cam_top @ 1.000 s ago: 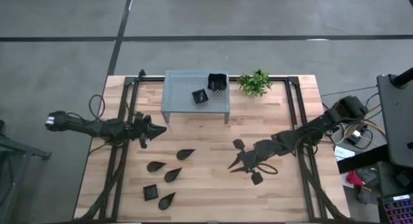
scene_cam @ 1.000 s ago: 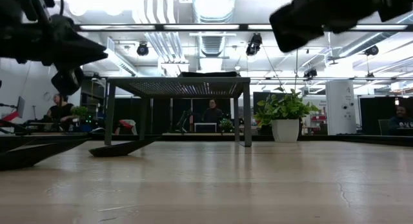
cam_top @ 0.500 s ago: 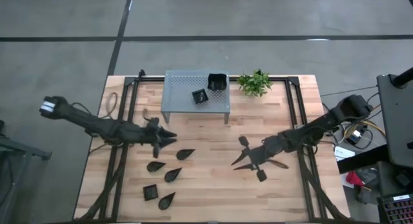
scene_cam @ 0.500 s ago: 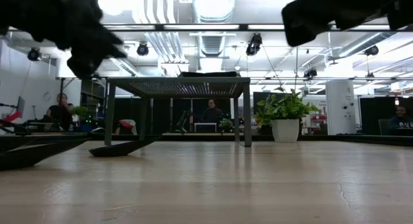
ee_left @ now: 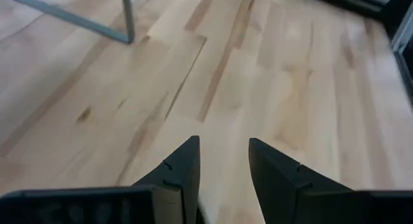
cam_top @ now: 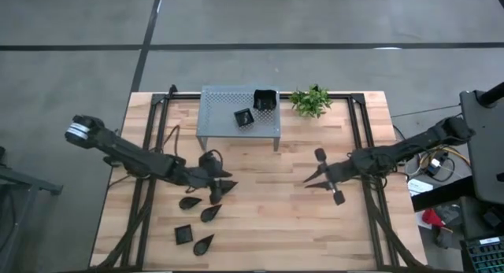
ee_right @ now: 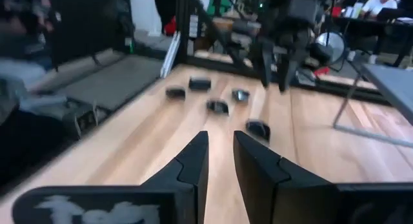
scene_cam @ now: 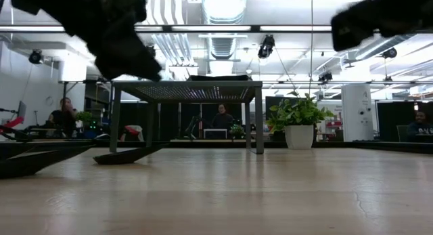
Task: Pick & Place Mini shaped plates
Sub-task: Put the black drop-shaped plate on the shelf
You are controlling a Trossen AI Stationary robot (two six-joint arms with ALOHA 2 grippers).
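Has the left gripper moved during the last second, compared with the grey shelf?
Yes. In the high view the left gripper has moved rightwards, from beside the grey shelf's left leg to below its middle.

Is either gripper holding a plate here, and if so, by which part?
No. The left gripper is open and empty over bare table; the right gripper also has nothing between its fingers.

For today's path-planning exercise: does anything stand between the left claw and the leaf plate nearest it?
Nothing visible does. In the high view the left claw hangs open right beside the nearest leaf plate, with other leaf plates close by.
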